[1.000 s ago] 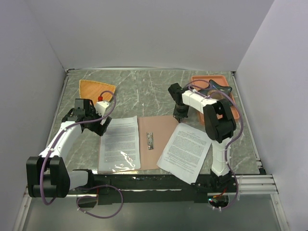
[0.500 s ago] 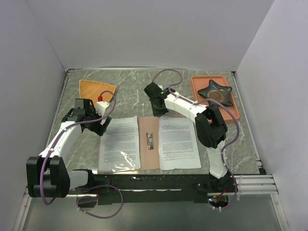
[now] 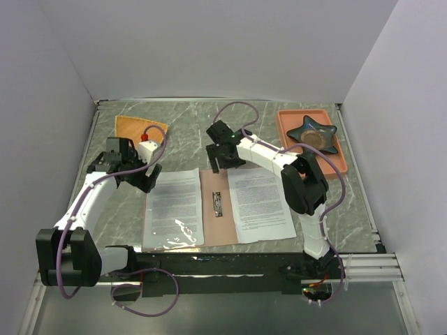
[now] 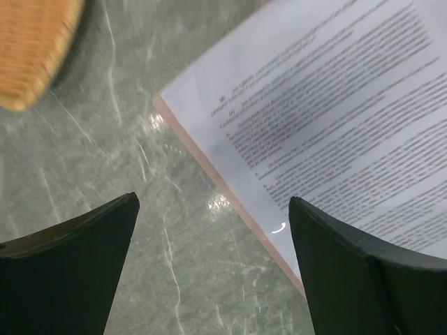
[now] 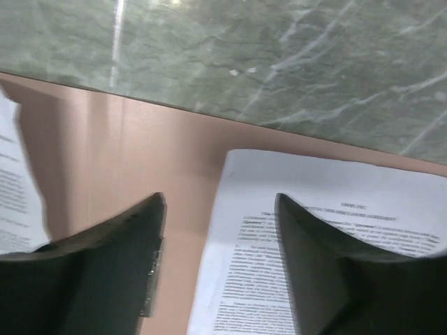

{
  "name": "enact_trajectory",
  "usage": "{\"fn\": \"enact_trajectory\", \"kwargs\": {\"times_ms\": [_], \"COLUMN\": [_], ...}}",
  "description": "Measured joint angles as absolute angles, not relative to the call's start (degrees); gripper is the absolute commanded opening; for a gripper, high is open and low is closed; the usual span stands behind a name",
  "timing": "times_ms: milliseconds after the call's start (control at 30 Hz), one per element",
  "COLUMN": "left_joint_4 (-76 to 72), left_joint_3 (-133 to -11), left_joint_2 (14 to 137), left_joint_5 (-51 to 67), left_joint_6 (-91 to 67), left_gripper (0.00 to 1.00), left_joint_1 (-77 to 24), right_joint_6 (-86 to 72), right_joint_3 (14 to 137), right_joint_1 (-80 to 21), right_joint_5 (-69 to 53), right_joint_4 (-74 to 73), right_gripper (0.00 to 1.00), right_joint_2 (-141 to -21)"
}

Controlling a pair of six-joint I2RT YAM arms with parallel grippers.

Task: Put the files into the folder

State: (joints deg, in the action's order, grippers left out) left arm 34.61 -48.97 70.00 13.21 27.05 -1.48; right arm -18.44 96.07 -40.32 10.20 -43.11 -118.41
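Note:
The folder (image 3: 218, 183) lies open and flat near the table's front, with a metal clip (image 3: 218, 204) on its crease. One file (image 3: 173, 207) rests on its left half and another file (image 3: 260, 204) on its right half. My right gripper (image 3: 218, 162) hovers open over the folder's far edge. In the right wrist view the right gripper (image 5: 219, 199) straddles the top left corner of that file (image 5: 328, 230) above the folder (image 5: 140, 139), holding nothing. My left gripper (image 3: 142, 178) stands open by the folder's far left corner. In the left wrist view the left gripper (image 4: 213, 202) is empty beside the left file (image 4: 335, 105).
An orange fan-shaped plate (image 3: 140, 129) lies at the back left, close behind my left wrist. A salmon tray (image 3: 334, 157) at the back right holds a dark star-shaped dish (image 3: 312, 131). White walls enclose the table on three sides.
The right sheet slid left and straightened onto the folder's right half. My right gripper travelled left with it, then opened and let it go. The left arm barely shifted.

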Motion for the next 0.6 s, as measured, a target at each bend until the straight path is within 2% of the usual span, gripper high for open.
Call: {"fn": "enact_trajectory", "kwargs": {"times_ms": [33, 100, 200, 233, 300, 333, 533, 600], "left_joint_4": [35.5, 36.6, 37.5, 37.6, 37.7, 37.9, 37.2, 35.9], "left_joint_3": [-50.3, -53.1, -56.8, -57.6, -58.4, -58.5, -58.2, -57.7], "left_joint_2": [70.0, 70.0, 70.0, 70.0, 70.0, 70.1, 70.7, 70.7], "left_joint_5": [14.0, 15.5, 17.1, 17.8, 19.2, 19.9, 21.1, 21.0], "left_joint_6": [26.6, 25.8, 24.2, 23.6, 22.2, 21.5, 16.3, 13.9], "left_gripper": [0.96, 0.96, 0.96, 0.96, 0.96, 0.96, 0.99, 0.95], "left_joint_1": [-1.6, -2.3, -4.9, -5.8, -7.2, -7.6, -12.8, -17.0], "right_joint_6": [-18.7, -18.8, -18.8, -19.0, -19.7, -20.3, -25.3, -27.4], "right_joint_3": [96.0, 94.5, 89.7, 88.0, 84.8, 82.7, 63.8, 56.6], "right_joint_1": [-40.3, -40.3, -40.3, -40.3, -40.2, -40.1, -39.9, -40.2], "right_joint_5": [9.4, 7.1, 3.6, 2.5, 0.4, -1.1, -10.3, -13.3], "right_joint_4": [-42.6, -39.5, -34.9, -33.6, -31.0, -29.4, -17.5, -13.6], "right_gripper": [0.99, 0.99, 0.73, 0.58, 0.48, 0.44, 0.37, 0.33], "right_joint_2": [-118.3, -117.1, -112.3, -109.8, -104.6, -101.3, -83.8, -81.9]}}
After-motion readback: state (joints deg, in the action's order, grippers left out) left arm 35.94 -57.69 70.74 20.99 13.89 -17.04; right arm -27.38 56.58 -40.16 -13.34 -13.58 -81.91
